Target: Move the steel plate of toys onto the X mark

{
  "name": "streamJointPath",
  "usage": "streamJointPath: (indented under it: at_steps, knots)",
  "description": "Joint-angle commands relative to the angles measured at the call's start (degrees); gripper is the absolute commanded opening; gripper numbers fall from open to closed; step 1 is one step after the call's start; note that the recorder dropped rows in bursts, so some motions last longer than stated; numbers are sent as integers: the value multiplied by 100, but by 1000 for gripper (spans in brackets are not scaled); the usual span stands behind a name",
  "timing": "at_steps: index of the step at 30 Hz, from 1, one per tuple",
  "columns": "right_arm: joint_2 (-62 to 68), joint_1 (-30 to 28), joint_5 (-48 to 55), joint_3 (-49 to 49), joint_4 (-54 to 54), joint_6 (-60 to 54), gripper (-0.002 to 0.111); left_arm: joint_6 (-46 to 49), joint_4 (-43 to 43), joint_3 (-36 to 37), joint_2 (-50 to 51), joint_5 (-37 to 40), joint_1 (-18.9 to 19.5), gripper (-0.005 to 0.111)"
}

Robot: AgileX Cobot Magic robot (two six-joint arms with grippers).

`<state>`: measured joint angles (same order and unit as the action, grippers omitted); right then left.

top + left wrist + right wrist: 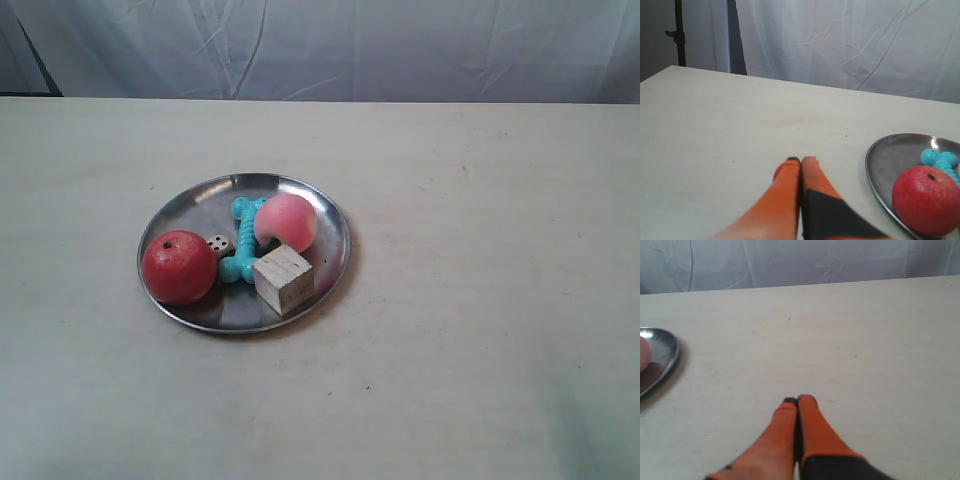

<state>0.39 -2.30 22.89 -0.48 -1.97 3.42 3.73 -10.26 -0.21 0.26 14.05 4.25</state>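
Exterior view: a pale cream desk [480, 300] runs open across the right half and lower frame, and its far edge meets a white cloth backdrop [350, 45]. Left of centre sits a round shiny steel plate [195, 210]. It holds a red apple [179, 266], small white die [219, 244], turquoise bone-shaped chew [243, 240], pink peach [287, 222] and pale wooden cube [283, 280], clustered close. The left hand [801, 160], near the plate's apple side, and the right hand [798, 400] both have orange fingers pressed together, gripping nothing.

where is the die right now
In the exterior view the die sits on the plate, left of centre, between the apple and the bone.
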Motion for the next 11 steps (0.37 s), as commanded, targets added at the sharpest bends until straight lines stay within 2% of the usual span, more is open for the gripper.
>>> streamJointPath:
  at_steps: [1, 11]
  knots:
    - [-39, -30, -76, 21, 3, -27, 0, -36, 20, 21, -26, -103, -36, 0]
    - [-39, -30, -63, 21, 3, -27, 0, -36, 20, 21, -26, -103, -36, 0]
